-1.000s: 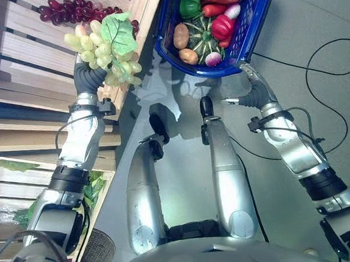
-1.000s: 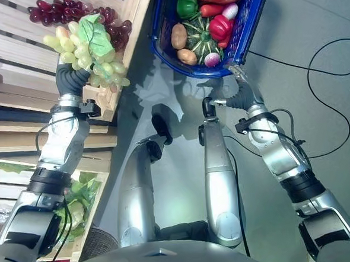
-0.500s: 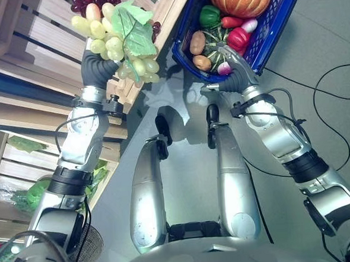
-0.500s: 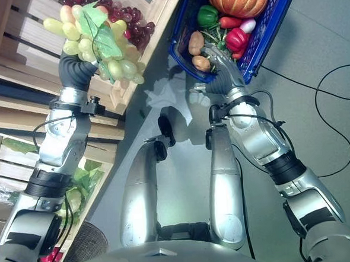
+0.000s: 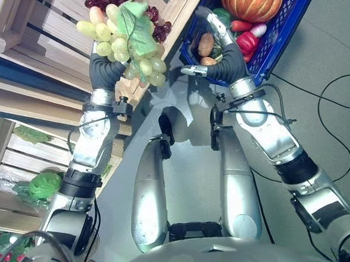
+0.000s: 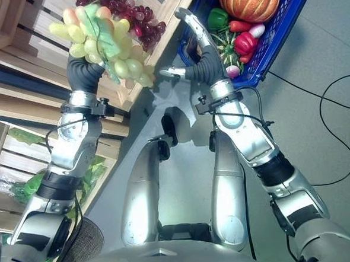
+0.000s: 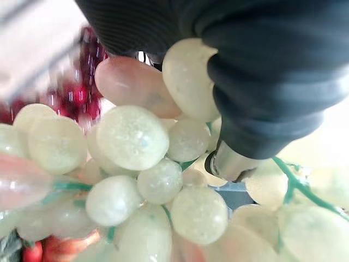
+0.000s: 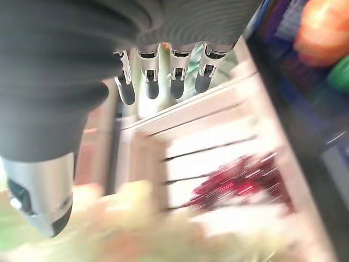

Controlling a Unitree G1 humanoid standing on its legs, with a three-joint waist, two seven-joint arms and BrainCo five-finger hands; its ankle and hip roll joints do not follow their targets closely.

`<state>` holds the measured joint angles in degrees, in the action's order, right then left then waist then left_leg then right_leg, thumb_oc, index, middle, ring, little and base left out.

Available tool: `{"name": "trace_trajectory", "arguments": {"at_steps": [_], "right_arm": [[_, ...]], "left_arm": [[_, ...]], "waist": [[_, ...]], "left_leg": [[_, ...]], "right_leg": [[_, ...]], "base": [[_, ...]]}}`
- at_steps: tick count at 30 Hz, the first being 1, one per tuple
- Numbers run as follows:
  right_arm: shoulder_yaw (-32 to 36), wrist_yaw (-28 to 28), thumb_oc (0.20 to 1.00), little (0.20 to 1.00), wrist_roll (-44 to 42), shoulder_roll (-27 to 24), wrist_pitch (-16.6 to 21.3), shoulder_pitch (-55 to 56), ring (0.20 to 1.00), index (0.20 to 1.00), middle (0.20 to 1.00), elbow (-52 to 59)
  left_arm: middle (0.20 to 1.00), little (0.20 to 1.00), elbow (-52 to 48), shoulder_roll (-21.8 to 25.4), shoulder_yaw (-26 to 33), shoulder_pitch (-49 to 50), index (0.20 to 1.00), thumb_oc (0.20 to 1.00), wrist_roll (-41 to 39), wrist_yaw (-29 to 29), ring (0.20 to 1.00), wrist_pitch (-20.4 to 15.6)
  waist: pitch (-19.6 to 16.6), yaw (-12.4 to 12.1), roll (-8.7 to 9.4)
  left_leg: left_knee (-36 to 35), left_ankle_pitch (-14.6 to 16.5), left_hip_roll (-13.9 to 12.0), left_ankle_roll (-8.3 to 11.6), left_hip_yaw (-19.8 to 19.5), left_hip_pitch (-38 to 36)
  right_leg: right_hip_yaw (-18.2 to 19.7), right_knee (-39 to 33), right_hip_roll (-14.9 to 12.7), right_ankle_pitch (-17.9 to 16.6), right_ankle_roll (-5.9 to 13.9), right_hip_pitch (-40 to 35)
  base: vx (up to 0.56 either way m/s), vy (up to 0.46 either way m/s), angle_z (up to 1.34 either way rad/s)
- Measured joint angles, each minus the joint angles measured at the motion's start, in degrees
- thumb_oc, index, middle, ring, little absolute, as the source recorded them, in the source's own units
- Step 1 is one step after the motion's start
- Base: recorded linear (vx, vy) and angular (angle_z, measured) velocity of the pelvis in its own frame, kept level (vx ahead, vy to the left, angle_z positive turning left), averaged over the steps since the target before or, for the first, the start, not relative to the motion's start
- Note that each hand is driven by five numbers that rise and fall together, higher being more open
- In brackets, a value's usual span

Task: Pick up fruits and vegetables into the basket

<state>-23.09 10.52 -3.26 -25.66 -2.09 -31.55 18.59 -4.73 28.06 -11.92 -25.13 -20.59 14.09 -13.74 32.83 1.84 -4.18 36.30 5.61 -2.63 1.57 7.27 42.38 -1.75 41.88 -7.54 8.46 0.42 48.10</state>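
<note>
L hand (image 5: 107,68): raised, curled round a bunch of green grapes (image 5: 125,42) w/ a green leaf on top; bunch held up in front of the wooden crate (image 5: 50,32). L wrist view: pale grapes packed against the dark cover, one silver finger (image 7: 232,162) tucked in among them; how far the rest of the fingers wrap — can't tell.

R hand (image 6: 201,58): raised beside the basket, fingers straight and spread, thumb (image 6: 170,72) stuck out to the side toward the grapes; holds nothing. R wrist view: row of fingers (image 8: 163,76) extended, not bent, none of them on any item; crate slats and red blur past them.

Red grapes (image 5: 150,14): dark red bunch lying in the wooden crate, just behind the green bunch.

Basket (image 5: 287,26): blue plastic, on the floor (image 5: 339,97) next to the crate. Contents:
- pumpkin (image 5: 251,0), orange, at far end
- green pepper (image 6: 217,18)
- red pepper (image 5: 247,41)
- potato (image 5: 205,44)
- striped green squash (image 6: 224,45), partly behind R hand
- radish (image 6: 232,71), pink/white, near rim

Lower shelf (image 5: 23,170): leafy greens (image 5: 44,185) at L side.

Green grapes: in L hand, in the air, not in basket.
</note>
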Motion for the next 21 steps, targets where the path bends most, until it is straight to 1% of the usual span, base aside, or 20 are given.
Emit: {"name": "trace_trajectory", "arguments": {"at_steps": [1, 3, 5, 7, 10, 11, 15, 17, 21], "right_arm": [[-0.47, -1.38, 1.000, 1.000, -0.50, 0.03, 0.44, -0.46, 1.000, 1.000, 1.000, 0.45], [-0.86, -3.38, 1.000, 1.000, -3.79, 0.03, 0.45, -0.95, 1.000, 1.000, 1.000, 0.88], [-1.42, -4.13, 1.000, 1.000, -5.85, 0.12, 0.43, -1.12, 1.000, 1.000, 1.000, 0.83], [-2.97, -5.84, 1.000, 1.000, -11.08, 0.31, 0.30, -1.16, 1.000, 1.000, 1.000, 0.69], [-4.22, -5.82, 1.000, 1.000, -16.10, 1.55, 0.41, -1.20, 1.000, 1.000, 1.000, -0.74], [-4.23, -5.66, 1.000, 1.000, -16.48, 1.76, 0.61, -1.23, 1.000, 1.000, 1.000, -1.37], [-4.62, -4.03, 1.000, 1.000, -16.18, 1.85, 1.45, -1.22, 1.000, 1.000, 1.000, -3.16], [-4.94, -2.99, 1.000, 1.000, -14.85, 1.87, 2.79, -1.31, 1.000, 1.000, 1.000, -4.72], [-4.72, 1.54, 1.000, 1.000, -9.34, 1.92, 8.50, -1.10, 1.000, 1.000, 1.000, -5.51]], "left_arm": [[0.200, 0.200, -1.29, -0.03, -0.04, 0.17, 0.200, 0.200, 0.90, 0.34, 0.200, 0.48], [0.200, 0.200, -2.36, 0.05, -0.08, -0.33, 0.200, 0.200, 3.06, 0.24, 0.200, 1.20], [0.200, 0.200, -2.57, 0.04, -0.10, -0.55, 0.200, 0.200, 4.12, 0.11, 0.200, 1.28], [0.200, 0.200, -2.56, 0.02, -1.26, -1.39, 0.200, 0.200, 5.10, -0.49, 0.200, 1.77], [0.200, 0.200, -2.51, 0.01, -2.95, -2.69, 0.200, 0.200, 7.10, -1.33, 0.200, 2.61], [0.200, 0.200, -2.35, 0.04, -3.05, -3.07, 0.200, 0.200, 7.22, -1.39, 0.200, 3.34], [0.200, 0.200, -1.14, 0.09, -4.12, -4.00, 0.200, 0.200, 7.68, -2.19, 0.200, 3.99], [0.200, 0.200, -0.94, 0.10, -4.30, -4.71, 0.200, 0.200, 8.34, -2.72, 0.200, 5.07], [0.200, 0.200, -1.04, 0.05, -5.26, -5.97, 0.200, 0.200, 7.93, -3.53, 0.200, 5.77]], "waist": [[0.00, -0.09, 0.00], [0.00, -0.58, 0.00], [0.00, -0.61, 0.00], [0.00, -0.60, 0.00], [0.00, -0.60, 0.00], [0.00, -0.60, 0.00], [0.00, -0.61, 0.01], [0.00, -0.52, 0.01], [-0.01, -0.06, 0.04]], "left_leg": [[0.09, -0.01, -0.07, 0.01, -0.50, 0.08], [-0.05, -0.20, -0.07, 0.36, -0.87, -0.03], [-0.07, -0.25, -0.07, 0.42, -1.05, 0.04], [-0.02, -0.32, -0.07, 0.53, -1.27, 0.21], [0.08, -0.36, -0.07, 0.55, -1.54, 0.41], [0.14, -0.36, -0.05, 0.55, -1.62, 0.46], [0.22, -0.41, -0.01, 0.47, -1.82, 0.48], [0.29, -0.44, 0.00, 0.41, -1.83, 0.60], [0.28, -0.45, 0.02, 0.19, -1.97, 1.07]], "right_leg": [[-0.51, 0.17, -0.06, 0.19, -0.33, -0.16], [-0.73, 0.20, 0.04, 0.18, -0.34, -0.32], [-0.89, 0.22, 0.04, 0.20, -0.38, -0.32], [-1.14, 0.26, 0.01, 0.23, -0.43, -0.32], [-1.48, 0.29, -0.08, 0.25, -0.46, -0.32], [-1.56, 0.30, -0.13, 0.25, -0.46, -0.34], [-1.86, 0.29, -0.27, 0.25, -0.46, -0.56], [-1.89, 0.19, -0.30, 0.24, -0.44, -0.55], [-2.08, 0.06, -0.34, 0.20, -0.42, -0.27]], "base": [[-0.01, -0.052, 0.13], [-0.02, -0.043, 0.07], [-0.02, -0.060, 0.03], [-0.03, -0.059, 0.04], [-0.01, -0.043, 0.04], [-0.01, -0.036, 0.02], [0.00, -0.016, 0.03], [0.00, 0.000, 0.00], [-0.05, 0.040, 0.02]]}}
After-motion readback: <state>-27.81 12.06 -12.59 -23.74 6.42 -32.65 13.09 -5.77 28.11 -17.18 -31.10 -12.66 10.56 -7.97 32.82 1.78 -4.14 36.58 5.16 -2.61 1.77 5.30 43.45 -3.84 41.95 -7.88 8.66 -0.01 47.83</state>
